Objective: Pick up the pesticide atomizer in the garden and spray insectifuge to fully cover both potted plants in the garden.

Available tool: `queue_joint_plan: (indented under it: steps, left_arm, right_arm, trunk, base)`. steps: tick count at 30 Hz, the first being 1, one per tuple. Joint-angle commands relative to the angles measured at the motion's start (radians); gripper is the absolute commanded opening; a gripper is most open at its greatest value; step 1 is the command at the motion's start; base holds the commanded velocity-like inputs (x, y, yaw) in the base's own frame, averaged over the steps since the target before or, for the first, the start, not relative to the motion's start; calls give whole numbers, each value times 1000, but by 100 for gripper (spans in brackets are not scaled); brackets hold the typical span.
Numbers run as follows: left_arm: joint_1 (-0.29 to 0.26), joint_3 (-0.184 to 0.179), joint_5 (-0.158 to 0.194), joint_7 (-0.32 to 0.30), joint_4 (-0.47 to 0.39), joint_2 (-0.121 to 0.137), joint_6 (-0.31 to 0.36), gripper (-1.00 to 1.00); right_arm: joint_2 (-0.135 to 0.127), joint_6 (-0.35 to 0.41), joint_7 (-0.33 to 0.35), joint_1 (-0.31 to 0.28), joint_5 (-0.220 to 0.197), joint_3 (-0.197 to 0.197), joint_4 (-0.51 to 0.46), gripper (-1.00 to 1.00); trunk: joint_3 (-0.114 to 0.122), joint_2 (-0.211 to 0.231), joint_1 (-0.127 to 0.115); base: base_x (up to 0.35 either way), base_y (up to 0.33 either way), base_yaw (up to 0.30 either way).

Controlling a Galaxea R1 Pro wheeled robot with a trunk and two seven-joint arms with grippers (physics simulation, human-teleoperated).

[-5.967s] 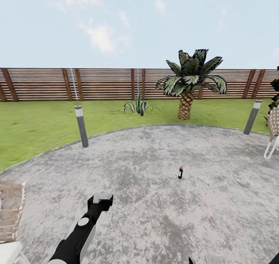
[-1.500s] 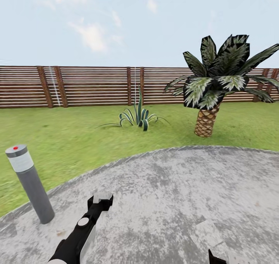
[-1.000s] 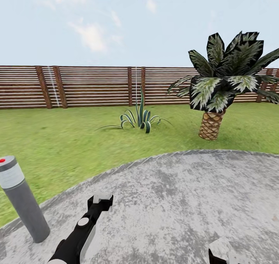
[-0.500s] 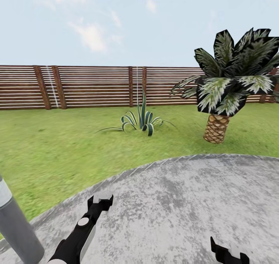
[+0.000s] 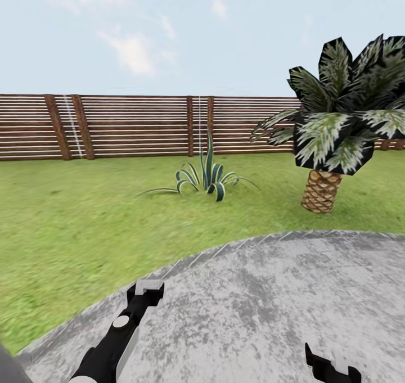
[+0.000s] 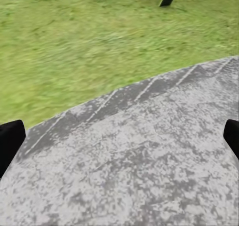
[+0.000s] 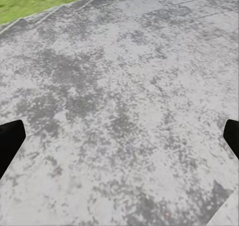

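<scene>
Plant (image 5: 207,176) of narrow dark spiky leaves stood on the far lawn (image 5: 84,214) before the fence (image 5: 124,125), a palm (image 5: 332,141) to its right. Both arms hung low over the near patio (image 5: 270,298), probably for travel: left gripper (image 6: 119,141) and right gripper (image 7: 119,141) spread, empty. Only grass lay between.

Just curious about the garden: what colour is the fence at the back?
Brown, in horizontal slats, with darker brown posts. The fence shows best in the head view.
</scene>
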Motion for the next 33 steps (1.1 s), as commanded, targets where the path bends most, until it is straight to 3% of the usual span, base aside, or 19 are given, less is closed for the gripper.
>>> queue_joint_plan:
  steps: [1, 33]
  left_arm:
    - [0, 2, -5, 0, 0, -1, -3, 100]
    - [0, 1, -5, 0, 0, -1, -3, 100]
  right_arm:
    - [0, -3, -2, -1, -1, -1, 0, 100]
    - [0, -3, 4, -1, 0, -1, 2, 100]
  trunk:
    - [-1, 0, 0]
    - [-3, 0, 0]
  base:
    - [338, 0, -42]
    - [312, 0, -280]
